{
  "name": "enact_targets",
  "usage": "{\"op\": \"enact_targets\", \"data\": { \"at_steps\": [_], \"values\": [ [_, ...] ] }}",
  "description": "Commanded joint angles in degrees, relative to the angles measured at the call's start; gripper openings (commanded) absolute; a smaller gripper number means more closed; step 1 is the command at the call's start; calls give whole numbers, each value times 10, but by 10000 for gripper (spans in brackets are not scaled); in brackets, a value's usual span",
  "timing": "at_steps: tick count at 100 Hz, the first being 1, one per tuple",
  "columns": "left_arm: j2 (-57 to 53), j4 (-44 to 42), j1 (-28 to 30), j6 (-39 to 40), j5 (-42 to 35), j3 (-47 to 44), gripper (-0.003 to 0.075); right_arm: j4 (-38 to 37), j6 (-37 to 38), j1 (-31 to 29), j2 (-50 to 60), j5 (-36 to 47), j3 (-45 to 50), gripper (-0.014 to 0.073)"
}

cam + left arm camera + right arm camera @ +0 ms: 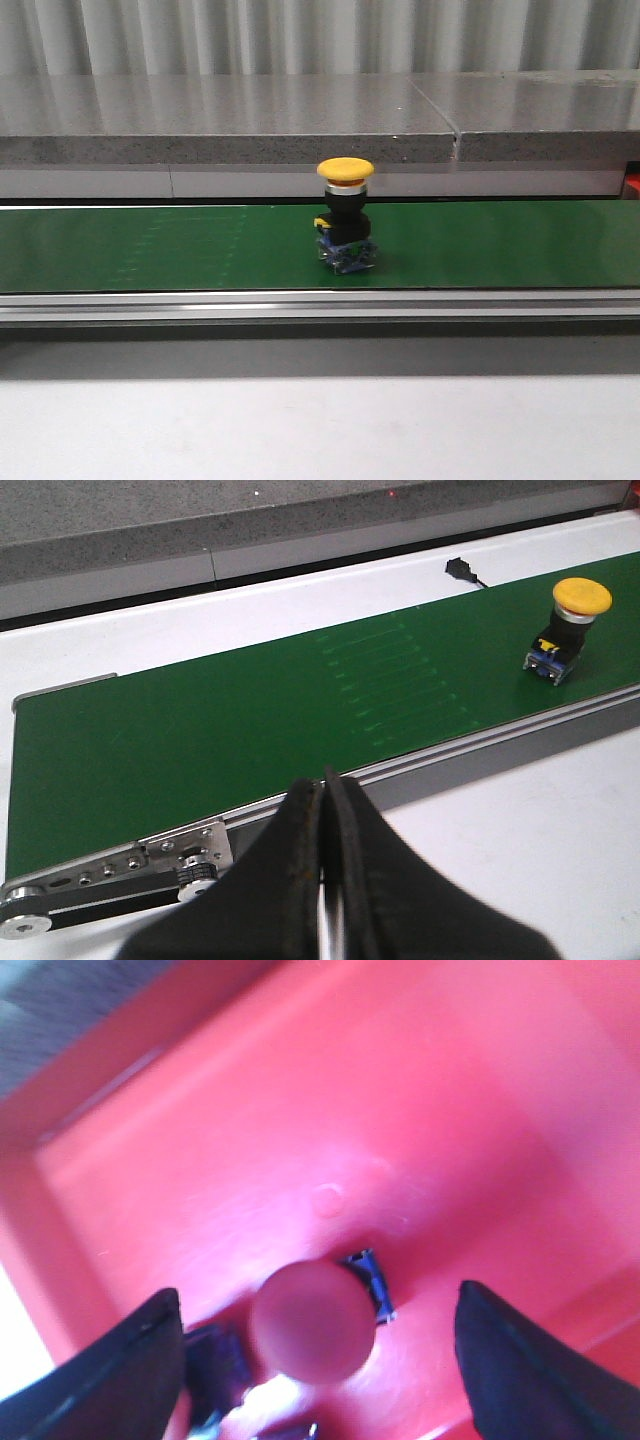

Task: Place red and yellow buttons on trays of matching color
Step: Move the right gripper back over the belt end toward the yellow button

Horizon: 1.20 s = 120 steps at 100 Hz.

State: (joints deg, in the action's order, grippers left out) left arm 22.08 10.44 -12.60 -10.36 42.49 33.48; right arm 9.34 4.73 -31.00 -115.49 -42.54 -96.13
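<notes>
Now yellow button (345,215) mid-belt (150,250), edges clear; left tool (325,810) pressed closed, right tool (320,1360) wide over red button (312,1322).

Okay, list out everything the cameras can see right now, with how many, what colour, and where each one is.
Yellow button: one, yellow cap on a black and blue body, upright on the belt.
Red button: one, red cap, inside the red tray.
Red tray: one, red, beneath the right gripper.
Conveyor belt: one, green, running across the table.
Cable end: one, black, on the white surface beside the belt.
Left gripper: one, black, jaws shut, near the belt end.
Right gripper: one, black, jaws open around the red button.
</notes>
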Motion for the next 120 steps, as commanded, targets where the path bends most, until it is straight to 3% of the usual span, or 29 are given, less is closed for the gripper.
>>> {"op": "enact_targets", "data": {
  "at_steps": [1, 28, 73, 120],
  "values": [
    [4, 11, -4, 0, -38, 14, -20, 2, -18, 6, 67, 26, 5, 562],
    [4, 11, -4, 0, -38, 14, -20, -11, -42, 47, 196, 65, 123, 562],
    [4, 11, -4, 0, -38, 14, -20, -34, -47, 154, 389, 47, 267, 562],
    [4, 11, -4, 0, -38, 14, -20, -32, -47, 284, 432, -49, 288, 562]
  ]
}}
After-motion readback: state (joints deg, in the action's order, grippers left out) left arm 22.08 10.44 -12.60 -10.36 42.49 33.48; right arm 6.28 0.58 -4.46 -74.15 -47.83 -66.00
